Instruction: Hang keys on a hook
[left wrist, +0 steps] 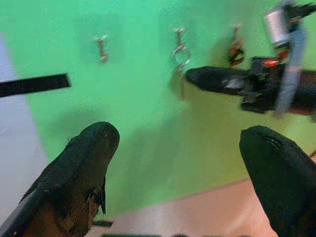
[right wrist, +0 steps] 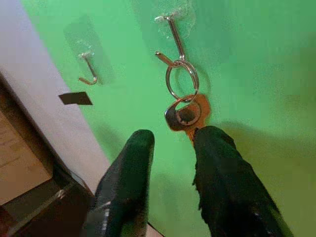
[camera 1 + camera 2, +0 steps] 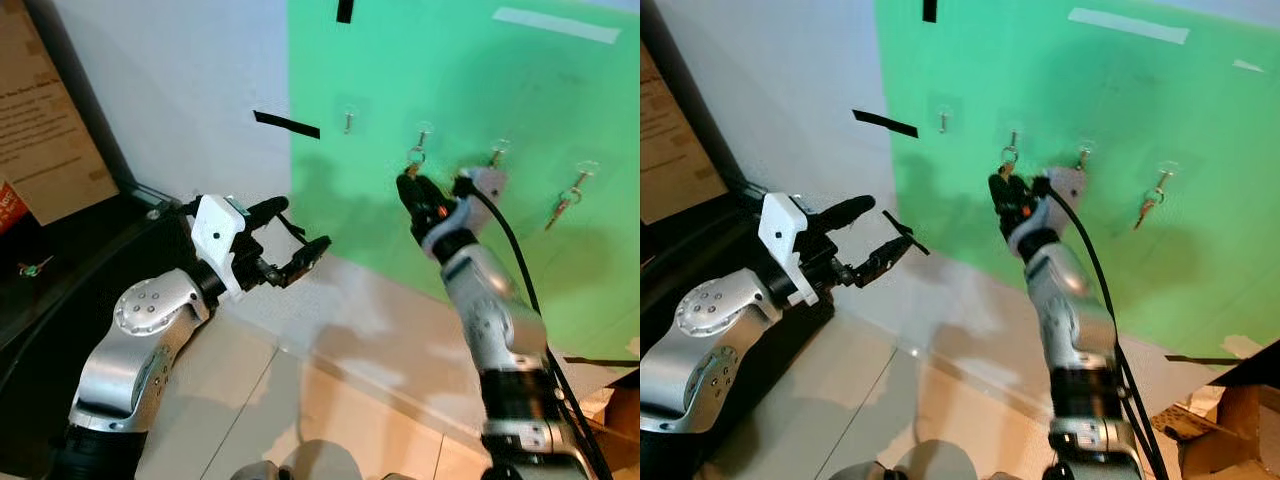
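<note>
green wall panel [image 3: 500,80] w/ row of clear stick-on hooks | hook [image 2: 173,37] carries ring + key [image 2: 186,116] | next hook [image 2: 88,69] bare | 2 more keys [image 3: 565,205] hung further along

Each arm has a silver metallic housing with small round screw recesses and black joints, the left gripper [image 3: 285,238] carrying a white rectangular wrist block, the right gripper [image 2: 170,140] a black cable, and both have long black fingers.
</note>
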You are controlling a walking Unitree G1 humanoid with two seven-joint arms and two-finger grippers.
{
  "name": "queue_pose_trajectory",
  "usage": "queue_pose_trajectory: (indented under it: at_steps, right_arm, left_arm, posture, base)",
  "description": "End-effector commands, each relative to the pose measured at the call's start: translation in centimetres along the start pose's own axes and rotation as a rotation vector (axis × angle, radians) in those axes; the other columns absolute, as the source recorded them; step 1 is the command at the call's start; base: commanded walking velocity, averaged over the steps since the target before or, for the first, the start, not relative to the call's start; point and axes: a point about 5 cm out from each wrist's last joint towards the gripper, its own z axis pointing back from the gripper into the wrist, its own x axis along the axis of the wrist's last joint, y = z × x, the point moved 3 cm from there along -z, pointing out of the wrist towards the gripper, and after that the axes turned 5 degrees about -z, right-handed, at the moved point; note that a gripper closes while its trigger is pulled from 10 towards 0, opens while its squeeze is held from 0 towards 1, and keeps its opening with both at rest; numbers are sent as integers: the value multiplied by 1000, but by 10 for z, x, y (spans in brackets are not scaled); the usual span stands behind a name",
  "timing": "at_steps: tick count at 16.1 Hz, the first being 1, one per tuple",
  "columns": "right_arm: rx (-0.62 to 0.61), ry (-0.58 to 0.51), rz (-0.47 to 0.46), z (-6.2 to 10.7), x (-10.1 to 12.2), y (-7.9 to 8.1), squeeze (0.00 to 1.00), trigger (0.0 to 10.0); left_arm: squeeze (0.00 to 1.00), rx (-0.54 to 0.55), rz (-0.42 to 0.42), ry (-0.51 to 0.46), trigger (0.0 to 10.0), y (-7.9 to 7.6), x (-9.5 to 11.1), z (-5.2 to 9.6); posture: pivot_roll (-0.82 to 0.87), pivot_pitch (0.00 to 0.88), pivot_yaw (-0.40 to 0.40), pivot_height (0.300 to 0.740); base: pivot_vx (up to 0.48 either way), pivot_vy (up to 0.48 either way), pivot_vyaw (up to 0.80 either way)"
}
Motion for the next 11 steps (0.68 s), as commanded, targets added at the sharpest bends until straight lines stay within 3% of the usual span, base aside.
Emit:
queue_pose_trajectory:
  at_steps: [1, 2, 4, 5, 6, 7, 11]
  right_arm:
    - [38, 4, 40, 15, -4, 2, 1000, 10000]
    - [37, 40, 80, 24, -13, -3, 1000, 10000]
    - [28, 67, 103, 34, -23, -7, 1000, 10000]
    - [-18, 66, 130, 36, -25, -12, 1000, 10000]
    - [-28, 62, 137, 34, -24, -12, 1000, 10000]
    - [-20, 61, 127, 33, -24, -10, 1000, 10000]
    - [-29, 87, 157, 35, -28, -10, 1000, 10000]
  left_arm:
    - [0, 170, -36, 121, 10000, 20, -22, 7]
    - [0, 262, -84, 161, 10000, 30, -30, 11]
    - [0, 414, -113, 138, 10000, 44, -31, 17]
    - [133, 492, -93, 119, 10000, 52, -30, 21]
    - [792, 574, -77, 117, 10000, 59, -30, 29]
    - [886, 591, -57, 139, 10000, 60, -34, 33]
    - [961, 563, -66, 234, 10000, 50, -51, 31]
  posture:
    - [19, 0, -26, 740]
    - [23, 0, -34, 740]
    - [29, 0, -48, 740]
    - [24, 0, -56, 740]
    - [19, 0, -60, 740]
    - [19, 0, -57, 740]
    - [-3, 0, -41, 740]
  base:
    - [0, 0, 0]
    - [0, 0, 0]
    - [0, 0, 338]
    - [0, 0, 788]
    - [0, 0, 794]
    - [0, 0, 781]
    - [0, 0, 767]
